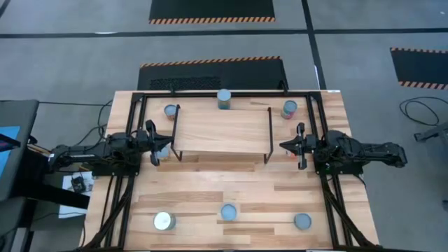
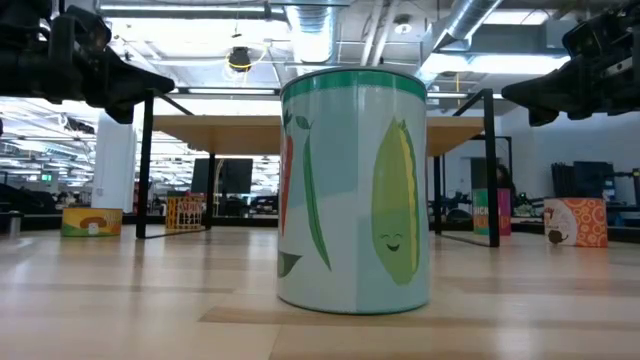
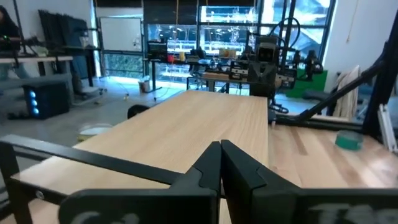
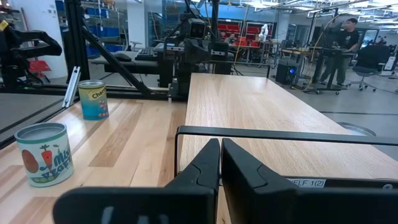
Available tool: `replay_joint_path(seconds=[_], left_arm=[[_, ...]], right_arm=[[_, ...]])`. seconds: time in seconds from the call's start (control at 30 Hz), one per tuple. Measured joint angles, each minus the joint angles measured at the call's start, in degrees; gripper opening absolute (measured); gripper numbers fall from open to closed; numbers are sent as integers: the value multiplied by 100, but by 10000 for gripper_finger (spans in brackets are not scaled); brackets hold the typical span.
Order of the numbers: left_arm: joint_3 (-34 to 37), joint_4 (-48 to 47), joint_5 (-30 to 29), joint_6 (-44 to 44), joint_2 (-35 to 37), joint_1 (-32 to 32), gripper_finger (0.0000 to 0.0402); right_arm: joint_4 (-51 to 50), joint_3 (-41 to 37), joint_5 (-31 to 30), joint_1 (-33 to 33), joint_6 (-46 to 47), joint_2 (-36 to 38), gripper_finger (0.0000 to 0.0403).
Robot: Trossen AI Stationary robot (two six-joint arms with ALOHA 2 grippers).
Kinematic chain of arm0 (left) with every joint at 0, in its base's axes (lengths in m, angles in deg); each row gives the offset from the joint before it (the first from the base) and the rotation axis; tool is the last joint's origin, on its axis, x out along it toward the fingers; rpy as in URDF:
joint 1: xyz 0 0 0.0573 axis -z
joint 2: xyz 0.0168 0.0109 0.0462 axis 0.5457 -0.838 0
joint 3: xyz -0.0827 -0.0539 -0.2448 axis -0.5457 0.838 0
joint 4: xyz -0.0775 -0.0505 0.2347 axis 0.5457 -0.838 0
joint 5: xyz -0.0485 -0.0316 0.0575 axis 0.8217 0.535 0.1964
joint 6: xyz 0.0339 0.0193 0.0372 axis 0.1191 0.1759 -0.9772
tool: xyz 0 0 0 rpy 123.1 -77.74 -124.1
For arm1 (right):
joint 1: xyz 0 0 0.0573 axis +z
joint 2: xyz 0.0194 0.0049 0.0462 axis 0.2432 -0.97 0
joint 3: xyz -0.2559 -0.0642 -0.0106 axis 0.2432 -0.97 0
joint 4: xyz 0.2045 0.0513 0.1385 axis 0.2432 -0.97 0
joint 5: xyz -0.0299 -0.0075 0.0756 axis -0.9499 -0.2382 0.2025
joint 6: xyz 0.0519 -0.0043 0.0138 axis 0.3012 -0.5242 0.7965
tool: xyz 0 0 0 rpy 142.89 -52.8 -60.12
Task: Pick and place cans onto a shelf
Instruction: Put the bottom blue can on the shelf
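Looking straight down, the shelf (image 1: 220, 131) stood bare mid-table (image 1: 210, 189), flanked by the left gripper (image 1: 155, 144) and right gripper (image 1: 295, 146), jaws clenched on nothing. Several cans (image 1: 224, 99) sat on the table around it. Wrist views confirmed no placement made; all cans remained.
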Motion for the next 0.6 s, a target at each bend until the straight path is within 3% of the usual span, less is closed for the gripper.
replay_joint_path(seconds=[0.4, 0.53, 0.6], left_arm=[[-38, 396, 58, 430, 3, 6, 0], [-458, 282, 900, 170, -13, 37, 0], [-789, 216, 1012, 41, -69, 119, 0]], right_arm=[[0, 0, 2, 0, 0, 0, 40], [0, 1, 1, 0, 0, -2, 40], [0, 0, 0, 0, 0, -2, 40]])
